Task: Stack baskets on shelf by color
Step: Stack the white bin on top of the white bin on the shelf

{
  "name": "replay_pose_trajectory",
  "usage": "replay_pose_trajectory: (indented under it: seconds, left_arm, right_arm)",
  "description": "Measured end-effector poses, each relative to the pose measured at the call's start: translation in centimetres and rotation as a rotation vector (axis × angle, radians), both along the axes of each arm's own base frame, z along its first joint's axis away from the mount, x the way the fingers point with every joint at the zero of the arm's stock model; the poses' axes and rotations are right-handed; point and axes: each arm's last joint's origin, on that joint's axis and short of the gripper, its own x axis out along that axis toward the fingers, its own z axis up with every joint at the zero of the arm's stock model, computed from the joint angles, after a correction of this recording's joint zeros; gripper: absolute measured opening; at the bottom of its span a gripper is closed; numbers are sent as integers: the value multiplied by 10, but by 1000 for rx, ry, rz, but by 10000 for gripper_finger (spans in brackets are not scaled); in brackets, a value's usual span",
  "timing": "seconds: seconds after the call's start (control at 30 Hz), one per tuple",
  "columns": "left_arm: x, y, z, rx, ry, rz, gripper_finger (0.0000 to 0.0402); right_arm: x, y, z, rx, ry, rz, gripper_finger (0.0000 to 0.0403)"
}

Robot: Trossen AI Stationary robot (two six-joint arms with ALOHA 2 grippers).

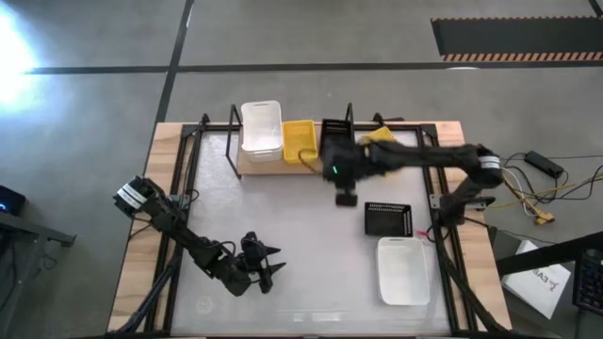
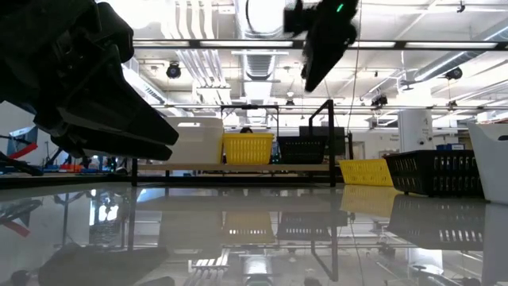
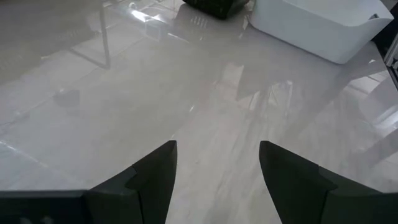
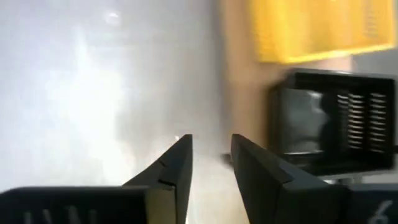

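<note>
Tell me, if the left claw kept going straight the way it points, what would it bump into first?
Probably the black basket lying on the table: the left gripper faces it across bare tabletop, though it tilts downward and might touch that first.

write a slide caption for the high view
Right gripper hovers empty by the wooden wire-framed shelf holding white, yellow and black plastic baskets; left gripper waits near the table's front.

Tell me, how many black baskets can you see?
2: one black basket on the shelf beside the yellow one, another on the table. Stacked ones may hide more.
</note>
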Motion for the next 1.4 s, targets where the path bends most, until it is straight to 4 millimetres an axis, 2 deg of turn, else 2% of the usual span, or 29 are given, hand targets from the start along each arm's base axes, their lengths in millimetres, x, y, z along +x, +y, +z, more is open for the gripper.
replay_pose_trajectory:
  seconds: [0.17,0.27,0.37,0.5,0.63,0.8,1.03,1.23,1.4]
  left_arm:
    - [0,0,0,0,0,0,212]
    - [0,0,0,0,0,0,212]
    - [0,0,0,6,1,-3,212]
    - [0,0,0,9,-2,2,212]
    - [1,2,0,11,-2,9,212]
    - [4,6,0,12,-4,30,212]
    - [7,10,0,12,-5,45,212]
    - [7,10,0,11,-5,45,212]
    - [7,10,0,10,-5,45,212]
  right_arm:
    - [-26,69,0,89,-35,16,70]
    - [-48,98,-9,137,-29,-39,58]
    - [-73,116,-21,147,7,-149,52]
    - [-109,127,-33,152,52,-343,48]
    - [-132,136,-42,230,6,-489,47]
    - [-129,135,-64,297,-56,-579,60]
    - [-113,122,-80,236,12,-652,123]
    - [-108,126,-62,261,102,-623,180]
    - [-112,157,-38,358,102,-427,198]
